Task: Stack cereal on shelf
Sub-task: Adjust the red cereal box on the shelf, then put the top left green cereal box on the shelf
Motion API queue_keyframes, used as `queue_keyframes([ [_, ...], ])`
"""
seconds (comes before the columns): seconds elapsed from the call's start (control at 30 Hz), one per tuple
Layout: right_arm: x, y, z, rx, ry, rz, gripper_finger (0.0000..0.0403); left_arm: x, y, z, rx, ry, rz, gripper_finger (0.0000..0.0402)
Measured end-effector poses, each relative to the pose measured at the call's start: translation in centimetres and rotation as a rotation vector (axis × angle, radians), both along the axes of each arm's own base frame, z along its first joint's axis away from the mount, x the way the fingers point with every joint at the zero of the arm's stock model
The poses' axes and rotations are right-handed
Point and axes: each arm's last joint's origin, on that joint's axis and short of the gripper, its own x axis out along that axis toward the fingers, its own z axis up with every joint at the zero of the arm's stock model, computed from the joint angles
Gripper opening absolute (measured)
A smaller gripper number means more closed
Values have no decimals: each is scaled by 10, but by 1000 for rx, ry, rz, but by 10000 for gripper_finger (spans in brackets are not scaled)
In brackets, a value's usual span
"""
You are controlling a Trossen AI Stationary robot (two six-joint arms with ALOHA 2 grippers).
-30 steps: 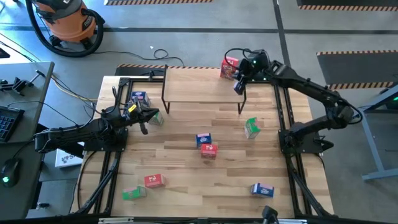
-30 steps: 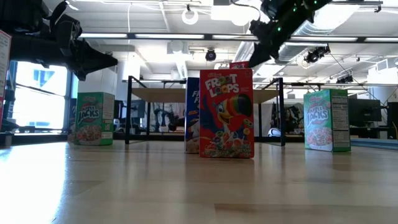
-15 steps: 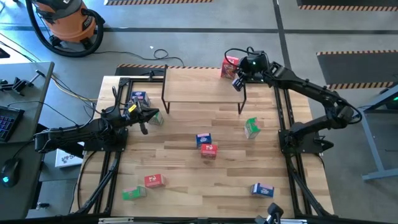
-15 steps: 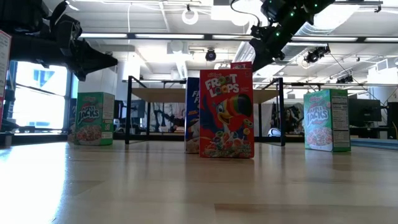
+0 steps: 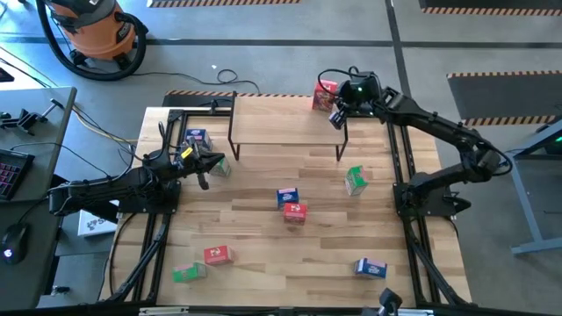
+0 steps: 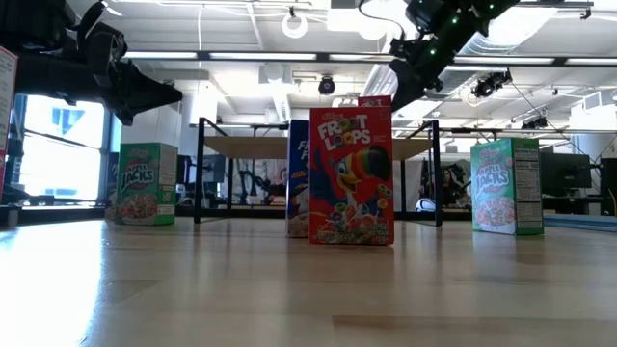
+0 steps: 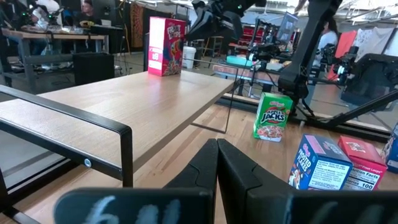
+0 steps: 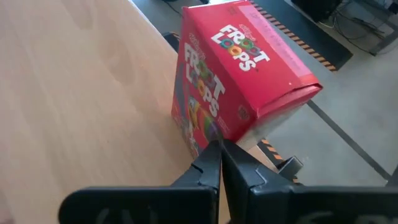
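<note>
Right gripper (image 8: 219,148) jaws pressed together w/ nothing between them, tips just beside the lower edge of the red cardboard Froot Loops box (image 8: 239,78). Whether they touch it can't be told. Left gripper (image 7: 217,163) jaws likewise together, empty, waiting at the table's left side near a blue box (image 5: 196,138).

The red box stands on the low light-wood shelf board on black metal legs (image 5: 285,118), at its far right corner, right by the edge. In the right wrist view the box looks tilted, w/ floor showing past it.

Risk, as I judge it: a nudge from the closed tips could tip the box off the back edge onto the floor, since it sits so near the corner.

The rest of the cereal is spread over the big wooden tabletop (image 5: 263,246): green box (image 5: 355,181), blue box (image 5: 287,197) touching a red one (image 5: 295,211), a red and green pair (image 5: 203,262), blue box (image 5: 370,267).

Hard to make out: a box by the left gripper is partly hidden under the arm, so only 8 count clearly
</note>
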Motion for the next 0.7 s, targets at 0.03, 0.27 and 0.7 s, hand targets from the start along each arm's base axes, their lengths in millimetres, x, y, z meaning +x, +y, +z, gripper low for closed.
queue_keyframes([
  [0.03, -3, 2, 3, -4, 1, 4, 0, 0, 0, 0, 0, 0, 0, 0],
  [0.27, -21, 23, 11, 16, -73, 140, 0, 0, 0, 1, -4, -16, -16, 0],
  [0.7, -23, 71, -51, -102, -494, 549, 0, 5, -3, 34, -19, 31, -149, 0],
])
